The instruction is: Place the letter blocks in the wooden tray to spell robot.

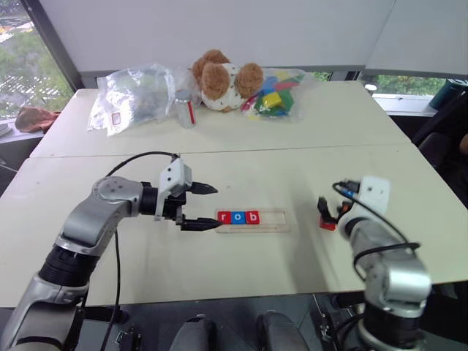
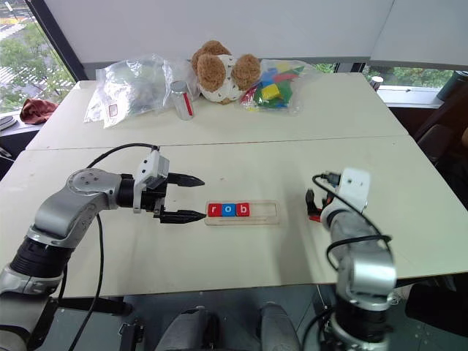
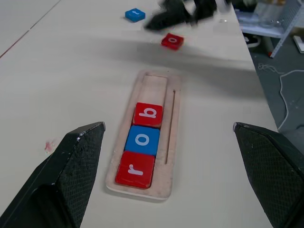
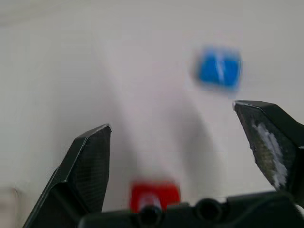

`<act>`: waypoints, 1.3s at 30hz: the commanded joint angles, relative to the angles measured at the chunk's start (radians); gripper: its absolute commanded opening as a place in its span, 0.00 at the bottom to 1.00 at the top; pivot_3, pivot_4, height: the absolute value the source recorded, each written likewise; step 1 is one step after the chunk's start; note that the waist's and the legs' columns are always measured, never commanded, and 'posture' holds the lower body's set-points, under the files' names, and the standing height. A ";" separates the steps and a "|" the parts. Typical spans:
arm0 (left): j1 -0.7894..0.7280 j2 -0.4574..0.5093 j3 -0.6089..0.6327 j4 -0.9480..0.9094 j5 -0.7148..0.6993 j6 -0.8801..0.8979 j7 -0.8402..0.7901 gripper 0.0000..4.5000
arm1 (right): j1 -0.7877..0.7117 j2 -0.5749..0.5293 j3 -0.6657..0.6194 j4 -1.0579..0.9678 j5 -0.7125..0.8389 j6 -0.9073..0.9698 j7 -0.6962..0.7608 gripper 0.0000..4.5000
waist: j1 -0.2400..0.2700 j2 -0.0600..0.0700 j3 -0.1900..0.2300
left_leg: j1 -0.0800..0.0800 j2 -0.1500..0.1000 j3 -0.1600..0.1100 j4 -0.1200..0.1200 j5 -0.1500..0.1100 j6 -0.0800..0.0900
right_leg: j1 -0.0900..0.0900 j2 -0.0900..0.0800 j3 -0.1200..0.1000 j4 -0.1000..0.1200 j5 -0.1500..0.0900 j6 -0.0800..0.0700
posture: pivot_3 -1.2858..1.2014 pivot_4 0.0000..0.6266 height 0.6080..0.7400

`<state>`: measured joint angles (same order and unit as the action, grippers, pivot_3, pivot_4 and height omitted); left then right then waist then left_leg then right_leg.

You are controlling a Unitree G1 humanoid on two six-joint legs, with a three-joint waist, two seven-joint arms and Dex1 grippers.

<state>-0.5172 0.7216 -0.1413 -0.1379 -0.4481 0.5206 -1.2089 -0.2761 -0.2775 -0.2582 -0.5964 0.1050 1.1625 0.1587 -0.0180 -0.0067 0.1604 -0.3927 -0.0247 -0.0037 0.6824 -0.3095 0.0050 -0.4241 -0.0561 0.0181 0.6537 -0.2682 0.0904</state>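
Pale wood marks the wooden tray (image 1: 252, 219) on the table (image 1: 219, 175) in the head view, holding red, blue and red letter blocks (image 1: 238, 217) at its left end; the left gripper (image 1: 204, 207) hangs spread just beside it. Left wrist view: two loose blocks (image 3: 172, 41) lie beyond the tray. Right wrist view: the right gripper (image 4: 190, 137) gapes empty over a red tile (image 4: 155, 194).

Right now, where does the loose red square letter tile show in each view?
Left eye: the loose red square letter tile lies right of the pale wooden tray.
Right eye: same spot.
Left wrist: past the tray's empty end.
Right wrist: by the base of the open right claw.
Shared landmark: that claw, beside the tile everywhere.
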 commanded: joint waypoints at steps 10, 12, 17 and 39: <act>0.013 0.090 0.018 -0.074 -0.035 0.017 -0.098 1.00 | 0.025 -0.617 0.124 0.651 0.140 -0.916 1.050 0.99 | 0.004 -0.001 0.001 | 0.001 0.002 0.001 0.001 -0.002 0.004 | 0.005 0.001 0.000 -0.006 0.000 0.000 | 0.52 0.24 1.00; 0.022 0.096 0.026 -0.083 -0.033 0.020 -0.091 1.00 | 0.002 -0.630 0.153 0.743 0.125 -0.997 1.093 0.99 | 0.003 -0.001 0.001 | 0.001 0.002 0.001 0.001 -0.002 0.004 | 0.005 0.000 0.000 -0.006 0.000 0.000 | 0.52 0.24 1.00; 0.068 0.112 0.054 -0.124 -0.037 0.042 -0.055 1.00 | -0.052 -0.599 0.205 0.863 0.106 -1.083 1.125 0.99 | 0.003 -0.001 0.001 | 0.002 0.002 0.001 0.001 -0.002 0.003 | 0.005 0.000 0.000 -0.005 0.000 0.000 | 0.52 0.24 1.00; 0.087 0.136 0.062 -0.133 -0.024 0.044 -0.038 1.00 | -0.051 -0.582 0.227 0.989 0.100 -1.175 1.136 0.26 | 0.007 -0.001 0.001 | 0.002 0.001 0.001 0.001 -0.002 0.002 | 0.005 -0.002 0.000 -0.005 0.000 0.000 | 0.52 0.24 1.00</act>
<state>-0.4143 0.8428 -0.0978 -0.2626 -0.4676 0.5787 -1.2397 -0.3204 -0.8519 -0.0148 0.3964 0.1932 -0.0077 1.2925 -0.0106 -0.0077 0.1612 -0.3911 -0.0234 -0.0031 0.6832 -0.3111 0.0072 -0.4191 -0.0585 0.0183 0.6490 -0.2682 0.0905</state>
